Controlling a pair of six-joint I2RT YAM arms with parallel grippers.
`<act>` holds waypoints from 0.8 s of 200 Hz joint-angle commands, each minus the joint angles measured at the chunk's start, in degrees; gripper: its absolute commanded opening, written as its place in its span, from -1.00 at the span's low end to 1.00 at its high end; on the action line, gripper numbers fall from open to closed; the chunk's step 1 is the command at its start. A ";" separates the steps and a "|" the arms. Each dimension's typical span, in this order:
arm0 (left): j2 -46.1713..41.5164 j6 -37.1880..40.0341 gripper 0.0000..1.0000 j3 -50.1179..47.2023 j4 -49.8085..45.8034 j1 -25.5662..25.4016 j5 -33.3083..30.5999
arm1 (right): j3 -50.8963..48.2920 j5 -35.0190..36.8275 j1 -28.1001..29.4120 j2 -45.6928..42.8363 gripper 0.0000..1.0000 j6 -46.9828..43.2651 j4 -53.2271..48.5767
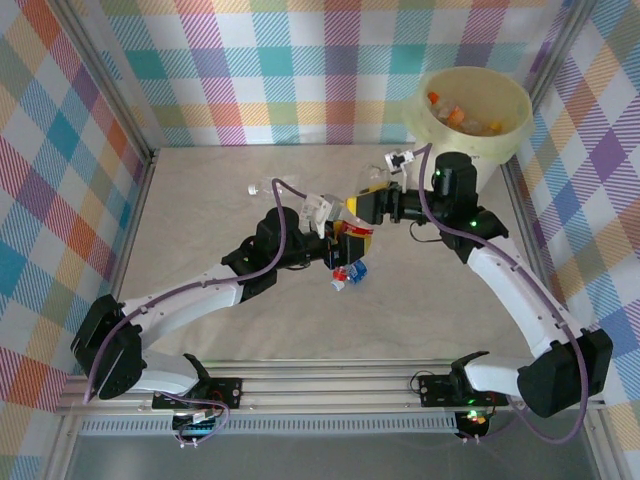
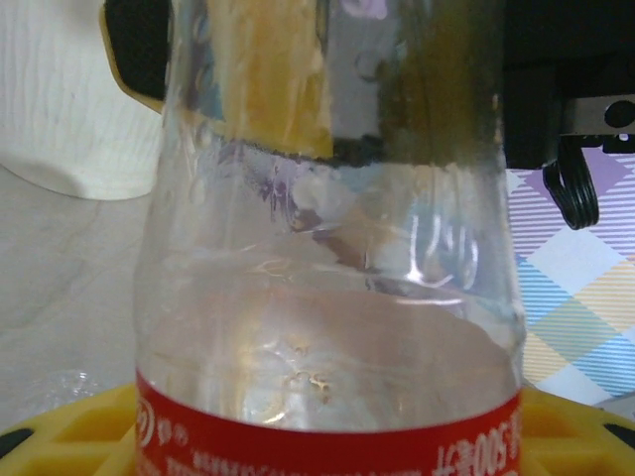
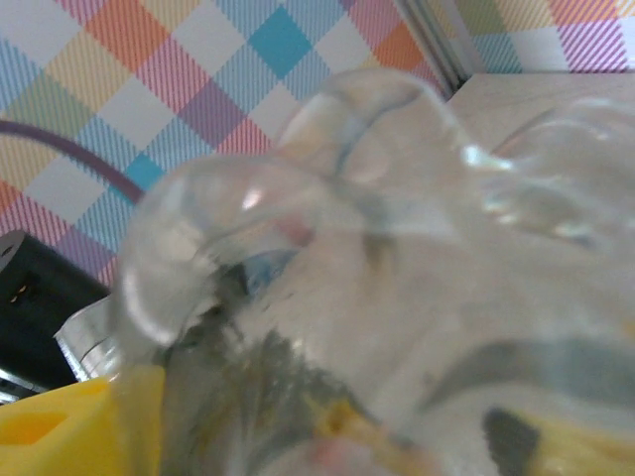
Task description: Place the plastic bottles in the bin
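The bin [image 1: 428, 125] sits in the far corner of the table [image 1: 200, 300] at 1 o'clock. Its rim is close to both checked walls [image 1: 60, 200], and several orange-labelled bottles [image 1: 452, 113] lie inside.

At the middle of the table the two arms meet over one bottle [image 2: 327, 297]. The left gripper [image 1: 345, 240] is clamped narrow on it at the red label, with its yellow fingers [image 2: 69, 421] showing under the label on either side. The right gripper [image 1: 362, 207] comes in from 3 o'clock at the bottle's far end. In its own camera the clear plastic crowds the lens beside one yellow finger [image 3: 69, 431], and I cannot tell whether it grips or merely stands around the bottle.

A clear bottle [image 1: 265, 187] lies apart at 11 o'clock from the grippers. A small red-and-blue one [image 1: 350, 272] lies just beside the left gripper at 6 o'clock.

Bare table runs wide toward 9 o'clock, as far as the left wall, and across the near strip at 6 o'clock up to the metal rail [image 1: 330, 385]. The way toward the bin is narrow, taken up by the right arm's wrist and its cable.
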 commanded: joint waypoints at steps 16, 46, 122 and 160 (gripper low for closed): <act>0.79 1.83 -0.01 0.96 -0.35 -0.66 -2.79 | 1.86 5.72 1.62 -0.28 0.38 -0.73 0.33; 1.10 2.17 0.04 1.69 -2.05 -0.71 -2.71 | 1.86 6.72 1.62 0.41 0.14 0.07 -0.41; -2.09 1.85 0.65 0.61 -7.34 -0.72 -10.52 | 4.77 22.78 1.03 2.15 0.00 0.59 -4.21; -6.15 1.69 0.81 -2.46 -10.02 -0.57 -18.06 | 9.66 31.65 -0.76 4.72 -0.01 -2.15 -4.42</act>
